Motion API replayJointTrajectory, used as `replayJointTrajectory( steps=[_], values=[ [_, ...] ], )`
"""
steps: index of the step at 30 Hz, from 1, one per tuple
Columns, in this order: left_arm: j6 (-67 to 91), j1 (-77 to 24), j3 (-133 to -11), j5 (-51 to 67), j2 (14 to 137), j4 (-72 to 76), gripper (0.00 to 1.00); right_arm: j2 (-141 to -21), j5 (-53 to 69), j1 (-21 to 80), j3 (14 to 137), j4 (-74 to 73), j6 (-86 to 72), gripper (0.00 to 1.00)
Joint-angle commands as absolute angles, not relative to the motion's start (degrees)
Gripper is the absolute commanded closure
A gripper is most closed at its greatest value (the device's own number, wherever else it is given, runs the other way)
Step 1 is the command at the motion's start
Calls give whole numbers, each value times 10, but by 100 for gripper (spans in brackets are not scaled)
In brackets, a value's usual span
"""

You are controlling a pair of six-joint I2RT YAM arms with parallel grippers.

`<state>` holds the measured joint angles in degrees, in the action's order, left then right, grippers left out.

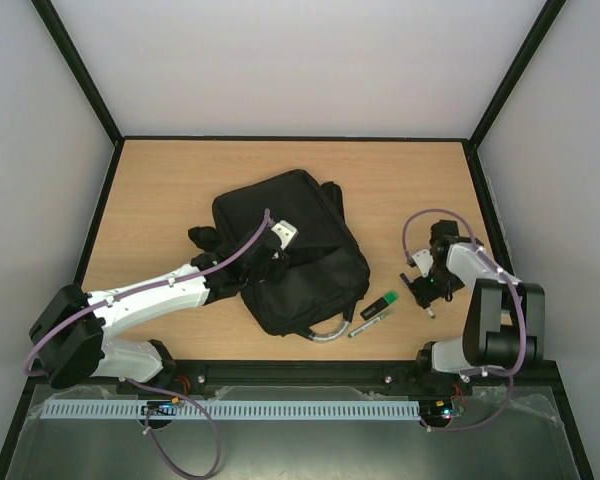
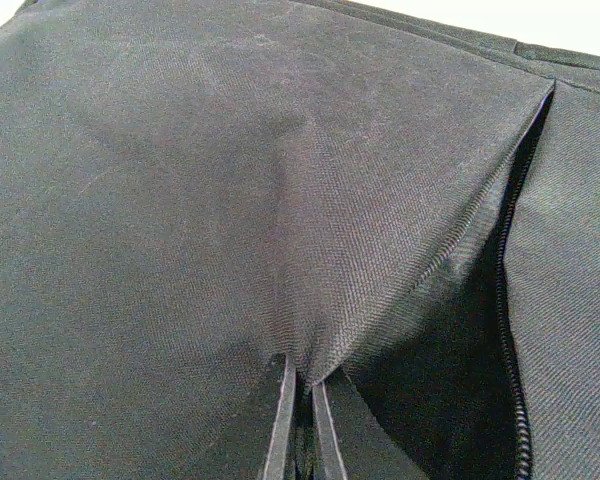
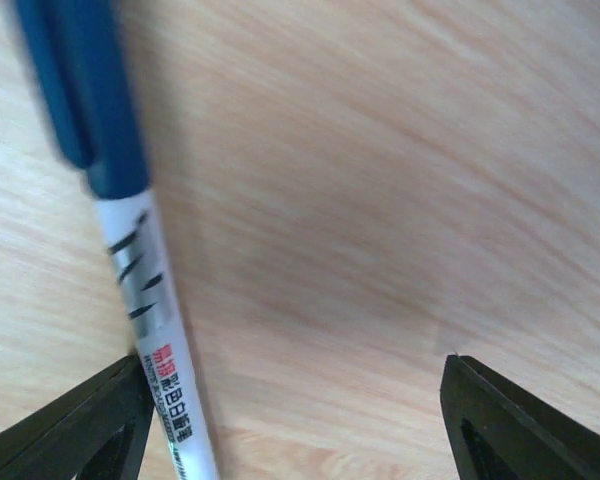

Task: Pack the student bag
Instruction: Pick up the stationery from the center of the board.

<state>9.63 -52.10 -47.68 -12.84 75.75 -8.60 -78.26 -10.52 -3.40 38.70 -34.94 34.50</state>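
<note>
From overhead, I see the student bag (image 1: 298,250) lying mid-desk (image 1: 160,190), its grey loop handle (image 1: 325,336) toward the arms. My left end effector (image 1: 267,263) sits on the bag's top panel. The right end effector (image 1: 426,291) is low over a blue-capped white marker on the wood, well apart from the bag. A small green and black object (image 1: 380,303) lies between them.

On the left wrist camera, the end effector (image 2: 302,388) is pressed together on a raised fold of the bag's black fabric (image 2: 230,200), just beside the open zip (image 2: 510,330).

On the right wrist camera, the end effector (image 3: 295,405) is spread wide over the desk (image 3: 380,180). A blue-capped white marker (image 3: 138,290) lies against the finger at the picture's left, ungripped.
</note>
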Motion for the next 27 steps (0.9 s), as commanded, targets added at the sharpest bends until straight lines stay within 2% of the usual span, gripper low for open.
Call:
replayJointTrajectory(
  steps=[1, 5, 7, 16, 27],
  values=[
    [98, -527, -481, -109, 750, -73, 98, -843, -67, -100, 433, -385, 364, 24],
    [98, -527, -482, -108, 748, -73, 98, -892, -24, -152, 466, -424, 376, 39],
    [98, -527, -482, -106, 748, -73, 98, -906, -4, -169, 472, -439, 389, 43],
    [98, -527, -483, -102, 752, -71, 98, -884, 32, -175, 457, -447, 443, 52],
    [98, -528, -488, -97, 760, -72, 98, -910, 65, -168, 503, -457, 409, 62]
  ],
)
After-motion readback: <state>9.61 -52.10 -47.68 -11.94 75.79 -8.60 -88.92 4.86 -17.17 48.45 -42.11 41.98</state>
